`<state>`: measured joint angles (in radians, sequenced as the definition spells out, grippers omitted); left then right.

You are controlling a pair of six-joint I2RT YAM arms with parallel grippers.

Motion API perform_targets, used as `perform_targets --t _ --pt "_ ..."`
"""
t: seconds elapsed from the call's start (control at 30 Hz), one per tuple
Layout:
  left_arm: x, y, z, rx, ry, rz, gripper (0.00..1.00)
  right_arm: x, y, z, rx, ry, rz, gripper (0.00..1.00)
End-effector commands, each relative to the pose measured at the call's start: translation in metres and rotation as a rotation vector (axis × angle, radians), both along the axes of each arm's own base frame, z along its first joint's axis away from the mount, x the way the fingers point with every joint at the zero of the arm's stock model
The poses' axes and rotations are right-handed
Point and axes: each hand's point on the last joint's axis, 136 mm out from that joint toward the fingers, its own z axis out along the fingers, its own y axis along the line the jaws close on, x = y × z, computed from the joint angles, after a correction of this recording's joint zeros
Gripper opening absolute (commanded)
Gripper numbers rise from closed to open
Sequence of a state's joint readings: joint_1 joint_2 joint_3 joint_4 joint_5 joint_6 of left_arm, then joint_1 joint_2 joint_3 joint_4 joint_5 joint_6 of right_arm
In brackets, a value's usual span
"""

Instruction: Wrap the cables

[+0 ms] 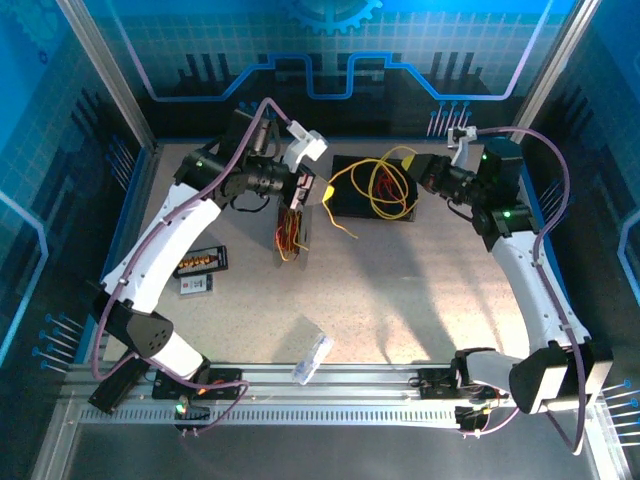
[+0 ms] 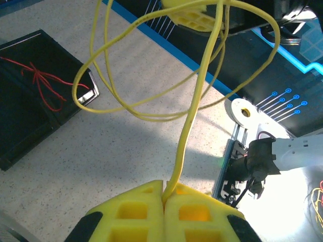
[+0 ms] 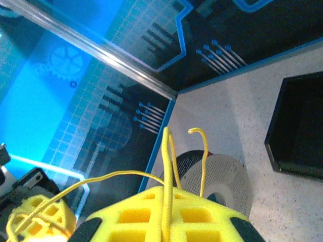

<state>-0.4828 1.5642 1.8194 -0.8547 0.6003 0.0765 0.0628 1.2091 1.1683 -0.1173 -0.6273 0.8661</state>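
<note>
A yellow cable (image 1: 372,186) hangs in loose loops above a black tray (image 1: 344,205) at the back of the table, strung between my two grippers. My left gripper (image 1: 304,190) (image 2: 164,193) is shut on one stretch of this yellow cable (image 2: 187,131), which rises from its fingertips into the loops. My right gripper (image 1: 428,178) (image 3: 167,193) is shut on another stretch of the yellow cable (image 3: 166,156), and one free end curls up beside it. A thin red cable (image 2: 44,83) lies in the black tray (image 2: 30,136). A red-and-orange bundle (image 1: 289,236) lies below my left gripper.
A round white perforated spool (image 3: 222,177) stands near the back wall. At the left lie a small black box of parts (image 1: 200,262) and a white card (image 1: 196,284). A clear plastic bag (image 1: 312,358) lies near the front rail. Glass walls close in the sides.
</note>
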Motion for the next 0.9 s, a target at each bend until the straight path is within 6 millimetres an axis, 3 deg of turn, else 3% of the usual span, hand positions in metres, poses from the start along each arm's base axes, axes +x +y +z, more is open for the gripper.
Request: perform_targets --t 0.0,0.23,0.33,0.43,0.5,0.63,0.7,0.83,0.87 --pt "-0.014 -0.005 0.005 -0.031 0.006 -0.037 0.00 0.005 -0.014 0.032 0.106 -0.091 -0.061 0.00" --pt "-0.014 -0.004 -0.001 -0.020 0.006 -0.014 0.00 0.000 -0.048 0.038 0.131 -0.138 -0.170 0.00" --pt "-0.005 0.009 0.010 -0.002 -0.066 0.076 0.00 -0.010 -0.068 0.028 0.034 -0.120 -0.231 0.00" --pt "0.010 0.033 0.034 0.015 -0.157 0.207 0.00 -0.024 -0.094 0.006 -0.058 -0.083 -0.319 0.00" --pt "0.024 0.061 0.057 -0.004 -0.195 0.310 0.00 -0.033 -0.111 -0.012 -0.098 -0.049 -0.375 0.00" --pt "0.047 0.115 0.093 -0.078 -0.223 0.478 0.00 -0.042 -0.123 -0.030 -0.072 -0.029 -0.375 0.00" --pt "0.053 0.130 0.101 -0.079 -0.226 0.518 0.00 -0.044 -0.124 -0.035 -0.053 -0.025 -0.362 0.00" --pt "0.068 0.148 0.096 -0.055 -0.190 0.578 0.00 -0.046 -0.124 -0.029 -0.026 -0.048 -0.336 0.00" --pt "0.071 0.152 0.095 -0.058 -0.180 0.593 0.00 -0.046 -0.125 -0.037 -0.020 -0.030 -0.336 0.00"
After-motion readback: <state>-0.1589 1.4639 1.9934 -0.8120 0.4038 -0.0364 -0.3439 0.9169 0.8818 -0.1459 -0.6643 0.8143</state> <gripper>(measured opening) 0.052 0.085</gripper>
